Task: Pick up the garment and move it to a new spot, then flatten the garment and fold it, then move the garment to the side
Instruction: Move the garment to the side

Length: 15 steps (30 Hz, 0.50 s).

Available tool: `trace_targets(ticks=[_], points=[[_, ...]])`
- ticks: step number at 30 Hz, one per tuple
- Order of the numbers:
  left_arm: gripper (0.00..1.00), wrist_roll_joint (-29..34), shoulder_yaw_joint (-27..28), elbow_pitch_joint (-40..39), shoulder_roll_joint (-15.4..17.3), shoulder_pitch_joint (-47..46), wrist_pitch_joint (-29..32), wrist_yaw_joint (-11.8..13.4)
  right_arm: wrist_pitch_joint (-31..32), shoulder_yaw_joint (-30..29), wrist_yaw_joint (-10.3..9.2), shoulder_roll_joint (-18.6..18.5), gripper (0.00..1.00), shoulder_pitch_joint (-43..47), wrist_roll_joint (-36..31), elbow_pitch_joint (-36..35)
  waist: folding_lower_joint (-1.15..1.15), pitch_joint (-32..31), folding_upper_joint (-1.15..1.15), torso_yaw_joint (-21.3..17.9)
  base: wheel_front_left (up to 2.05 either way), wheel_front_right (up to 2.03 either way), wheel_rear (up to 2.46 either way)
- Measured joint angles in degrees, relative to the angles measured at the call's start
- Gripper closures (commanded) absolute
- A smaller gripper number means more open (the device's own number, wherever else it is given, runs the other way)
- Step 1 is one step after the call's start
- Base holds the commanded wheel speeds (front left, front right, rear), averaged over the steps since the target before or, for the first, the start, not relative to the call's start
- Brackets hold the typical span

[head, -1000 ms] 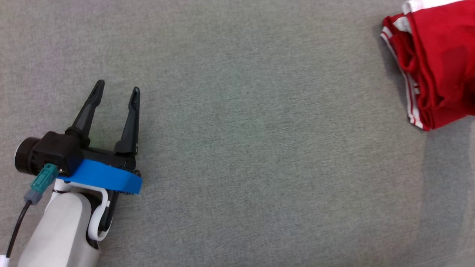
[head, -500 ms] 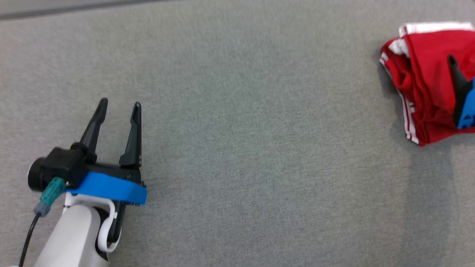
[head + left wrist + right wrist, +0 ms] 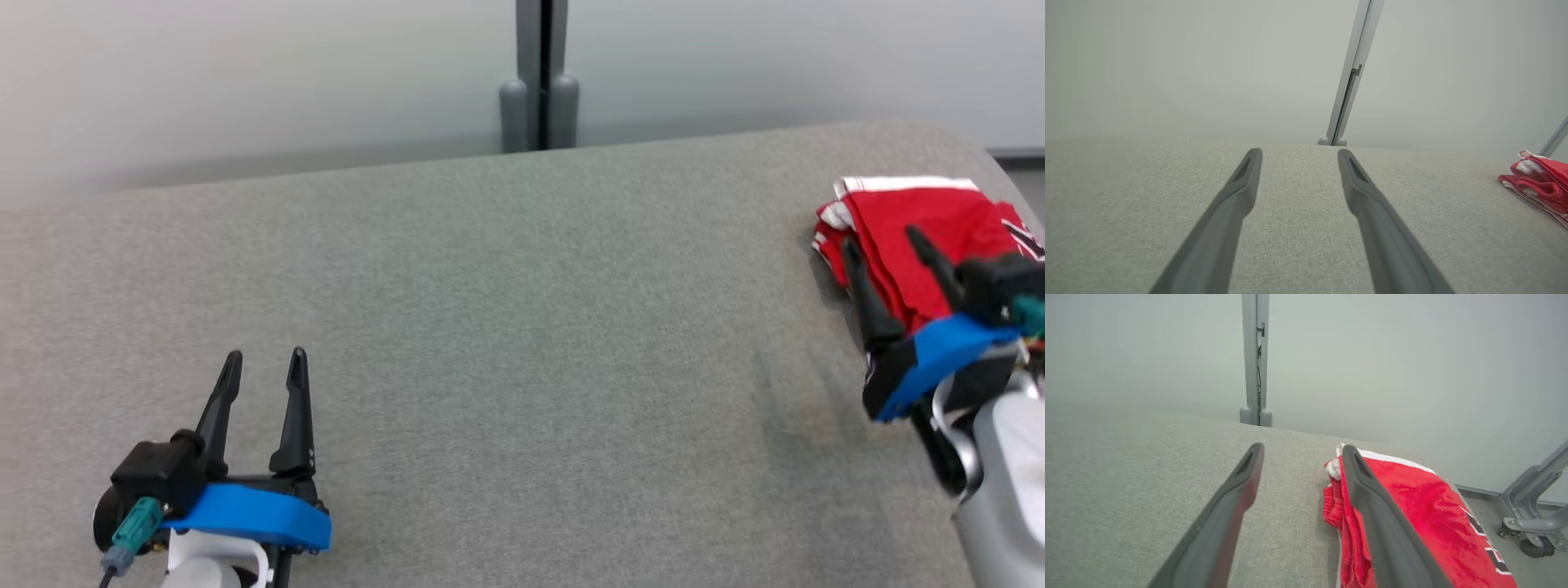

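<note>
Red folded garment (image 3: 914, 214), far right of head view at the bench (image 3: 522, 327) corner, long axis seemingly up-frame; right gripper (image 3: 882, 239) just below, overlapping its left edge, spread wide, empty; left gripper (image 3: 266, 354) lower left, likewise wide and empty, well apart; right arm nearer

The grey cloth-covered table (image 3: 490, 327) before me carries one folded red garment (image 3: 910, 208), near its far right corner.

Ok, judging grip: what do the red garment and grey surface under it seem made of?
Folded red garment with white trim: probably soft matte knit fabric, fuzzy at its edges. Grey flat surface: apparently matte woven cloth covering, fine speckled weave.
</note>
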Motion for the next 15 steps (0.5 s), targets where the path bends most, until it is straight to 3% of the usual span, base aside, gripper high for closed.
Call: trace_targets(ticks=[8, 15], points=[[0.0, -0.7, 2.0, 1.1, -0.7, 3.9, -0.2, 0.1, -3.7, -4.2, 0.0, 8.6, 0.0, 15.6, 1.0, -12.1, 0.0, -3.9, 0.0, 2.9, 0.0, 0.0, 0.0], [0.0, -0.6, 2.7, 1.3, -1.3, 5.8, -0.2, -0.1, -2.2, -4.5, 0.0, 12.0, 0.0, 21.7, 1.2, -16.6, 0.0, -5.4, 0.0, 3.5, 0.0, 0.0, 0.0]])
